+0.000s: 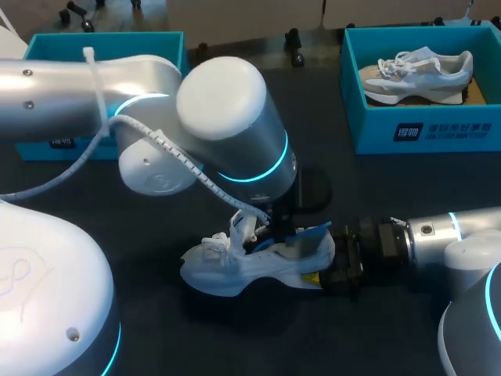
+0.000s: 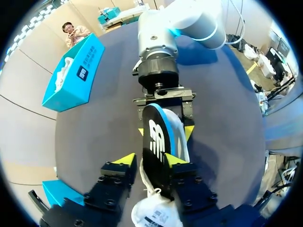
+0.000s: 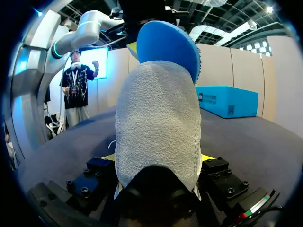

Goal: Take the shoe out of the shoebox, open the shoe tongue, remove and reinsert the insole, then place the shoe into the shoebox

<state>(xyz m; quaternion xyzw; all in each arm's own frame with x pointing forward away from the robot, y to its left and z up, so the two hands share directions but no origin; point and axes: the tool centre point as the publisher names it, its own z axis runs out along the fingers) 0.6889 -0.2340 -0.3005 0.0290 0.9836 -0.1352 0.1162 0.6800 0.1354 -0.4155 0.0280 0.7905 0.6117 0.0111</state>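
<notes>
The shoe (image 1: 235, 270) lies on the surface (image 1: 156, 329), well apart from the shoebox (image 1: 423, 129). Its heel is clamped between the right fingers (image 2: 189, 132). The left fingers (image 2: 173, 160) pinch the insole (image 2: 156, 142), which is probably light and floppy and best gripped at its edges.

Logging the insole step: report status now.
Right gripper shut on shoe, at heel. Left gripper at insole, grip unclear. Insole standing out of shoe. Nothing blocking.

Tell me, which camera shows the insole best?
The left wrist view: the insole stands out of the shoe, most of its length showing. The right wrist view shows only its blue end above the heel; the head view, a blue sliver.
</notes>
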